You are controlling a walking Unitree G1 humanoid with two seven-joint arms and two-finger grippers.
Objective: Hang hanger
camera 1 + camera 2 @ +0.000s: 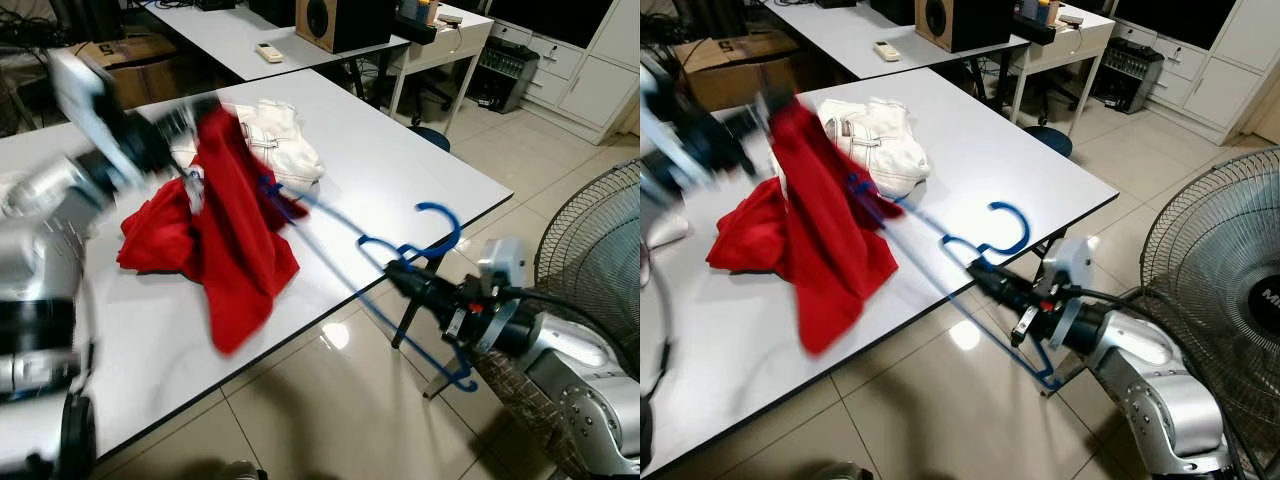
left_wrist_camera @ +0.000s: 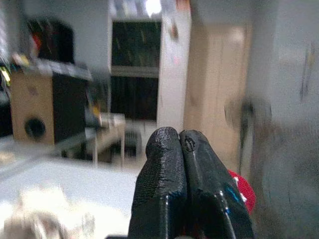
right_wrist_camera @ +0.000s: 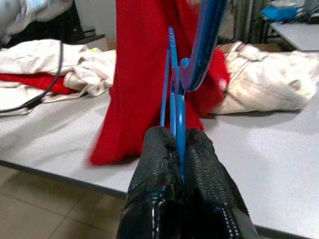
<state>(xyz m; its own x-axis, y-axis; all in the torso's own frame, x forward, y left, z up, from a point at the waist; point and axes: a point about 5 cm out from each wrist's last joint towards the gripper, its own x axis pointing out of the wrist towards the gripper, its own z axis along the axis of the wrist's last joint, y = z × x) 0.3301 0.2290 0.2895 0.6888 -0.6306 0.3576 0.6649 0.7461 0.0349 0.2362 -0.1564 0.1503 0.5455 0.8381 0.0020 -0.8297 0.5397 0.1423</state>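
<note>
I've got the white bench (image 1: 400, 180) in front of me, running away toward the back of the room, tiled floor (image 1: 330, 410) below its near edge. Off to my right stands a big floor fan (image 1: 1230, 290) with a wire cage. Behind, a second bench (image 1: 225, 35) carries a wooden speaker (image 1: 335, 20) and a small remote (image 1: 268, 52).

On the bench, a red garment (image 1: 235, 230) — part of it lies heaped on the top, part is pulled up into a peak. My left claw (image 2: 180, 144) is at that peak, fingers pressed together with red cloth showing just under them, so it's pinching the garment; the left arm is blurred in the head views. Just behind the red cloth lies a crumpled white garment (image 1: 285, 140), touching it.

The blue hanger (image 1: 420, 245) stretches from the red garment out past the bench's near corner: its far end is in front of the cloth, its hook curls up over the bench edge, its lower bar hangs over the floor. My right claw (image 3: 178, 149) is clamped on the hanger near the hook, both black fingers closed tight on the thin blue plastic, held just off the bench corner.
</note>
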